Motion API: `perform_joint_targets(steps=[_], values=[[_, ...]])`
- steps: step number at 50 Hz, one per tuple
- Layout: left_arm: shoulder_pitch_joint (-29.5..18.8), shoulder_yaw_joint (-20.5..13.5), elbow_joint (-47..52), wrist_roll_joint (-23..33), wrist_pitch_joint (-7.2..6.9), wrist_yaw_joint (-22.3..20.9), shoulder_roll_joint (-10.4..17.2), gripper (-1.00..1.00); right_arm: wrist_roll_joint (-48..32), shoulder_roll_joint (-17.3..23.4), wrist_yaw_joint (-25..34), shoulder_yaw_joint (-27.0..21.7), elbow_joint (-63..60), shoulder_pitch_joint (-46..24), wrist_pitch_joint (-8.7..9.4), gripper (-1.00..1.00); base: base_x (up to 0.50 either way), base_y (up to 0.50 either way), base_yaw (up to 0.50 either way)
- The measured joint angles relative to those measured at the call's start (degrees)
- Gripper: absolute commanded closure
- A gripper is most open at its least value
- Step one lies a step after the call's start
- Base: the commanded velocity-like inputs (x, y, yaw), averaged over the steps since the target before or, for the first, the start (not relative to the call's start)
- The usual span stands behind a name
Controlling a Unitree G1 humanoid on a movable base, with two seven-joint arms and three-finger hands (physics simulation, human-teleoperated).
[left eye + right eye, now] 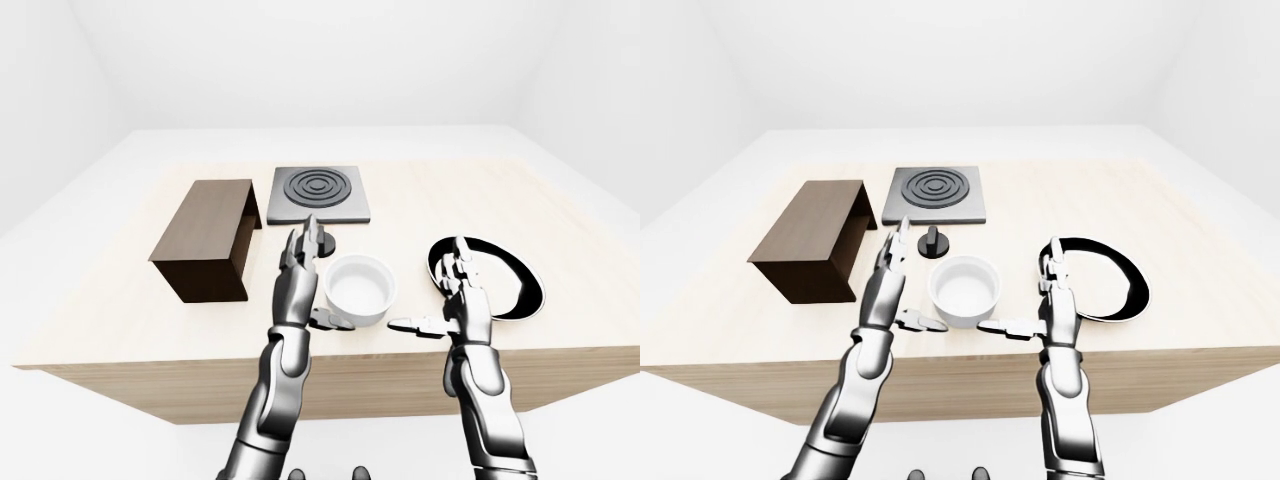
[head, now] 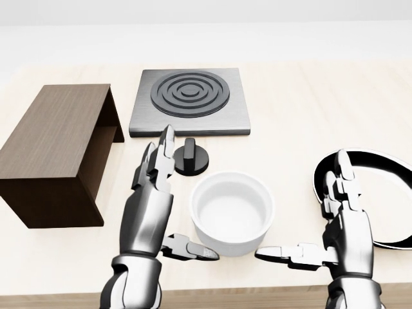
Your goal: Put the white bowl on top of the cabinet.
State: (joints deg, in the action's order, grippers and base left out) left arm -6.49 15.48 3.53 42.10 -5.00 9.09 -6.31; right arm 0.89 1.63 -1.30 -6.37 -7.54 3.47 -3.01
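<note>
The white bowl (image 2: 232,212) stands upright on the wooden table, low in the middle of the head view. The dark brown cabinet (image 2: 55,151) lies to its left, its open side facing right. My left hand (image 2: 172,212) is open just left of the bowl, fingers pointing up and thumb reaching under the bowl's near side. My right hand (image 2: 318,222) is open to the right of the bowl, thumb pointing toward it. Neither hand clasps the bowl.
A grey stove plate with black rings (image 2: 189,101) sits above the bowl, with a black knob (image 2: 190,157) between them. A black pan (image 2: 380,193) lies at the right, partly behind my right hand. The table's near edge (image 2: 257,295) runs under my wrists.
</note>
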Motion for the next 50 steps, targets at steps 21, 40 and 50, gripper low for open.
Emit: perform_joint_targets(steps=[21, 40, 50], values=[[-0.8, 3.6, 0.2, 9.0, 0.0, -2.3, -2.0, -1.0, 0.6, 0.1, 1.2, -0.4, -1.7, 0.4, 1.33, -1.0, 0.0, 0.0, 0.0], [-1.2, 7.1, -2.9, 20.4, 0.0, -5.5, -4.0, -1.0, 1.8, 0.5, 2.2, -1.7, -3.1, 0.0, 3.15, -1.0, 0.0, 0.0, 0.0], [-2.6, 7.7, -5.8, 29.4, 0.0, -7.8, -5.3, -1.0, 2.5, 0.7, 3.0, -2.2, -4.1, 0.0, 4.07, -1.0, 0.0, 0.0, 0.0]])
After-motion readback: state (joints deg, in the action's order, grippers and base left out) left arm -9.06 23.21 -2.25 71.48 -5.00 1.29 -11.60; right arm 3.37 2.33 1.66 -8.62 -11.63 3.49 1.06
